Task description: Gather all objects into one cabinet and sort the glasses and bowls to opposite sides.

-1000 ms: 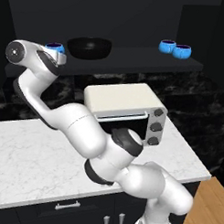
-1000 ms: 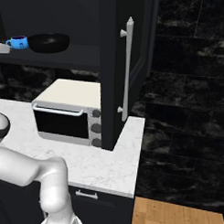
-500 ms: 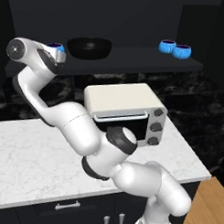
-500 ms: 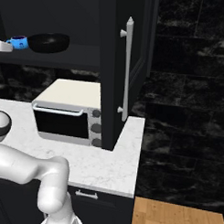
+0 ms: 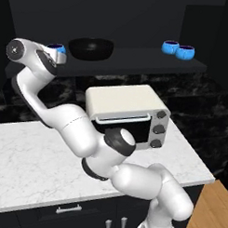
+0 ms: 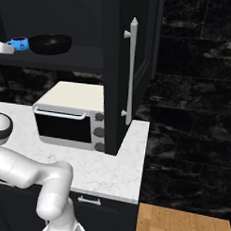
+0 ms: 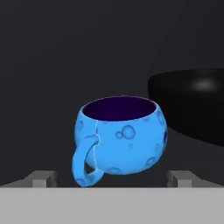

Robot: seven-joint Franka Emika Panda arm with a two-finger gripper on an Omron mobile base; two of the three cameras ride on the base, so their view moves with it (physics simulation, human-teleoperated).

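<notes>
One blue glass (image 7: 120, 140) with a dark purple inside stands on the cabinet shelf (image 5: 136, 63), its handle turned toward me. My gripper (image 7: 111, 180) is open, a fingertip (image 7: 41, 178) low on each side of the glass and not touching it. From the left base the same glass (image 5: 55, 47) sits at the shelf's left end beside my gripper (image 5: 61, 54). Just right of it is the wide black bowl (image 5: 90, 47), also seen as the bowl (image 7: 192, 105). Two more blue glasses (image 5: 170, 46) (image 5: 185, 52) stand at the shelf's right end.
A cream toaster oven (image 5: 127, 114) stands on the white marble counter (image 5: 21, 150) under the shelf. The cabinet's black door with a long white handle (image 6: 130, 70) stands open to the right. Black drawers (image 5: 68, 209) run below the counter.
The hand has stayed by the left glass with its jaws open. The arm's lower links have shifted slightly.
</notes>
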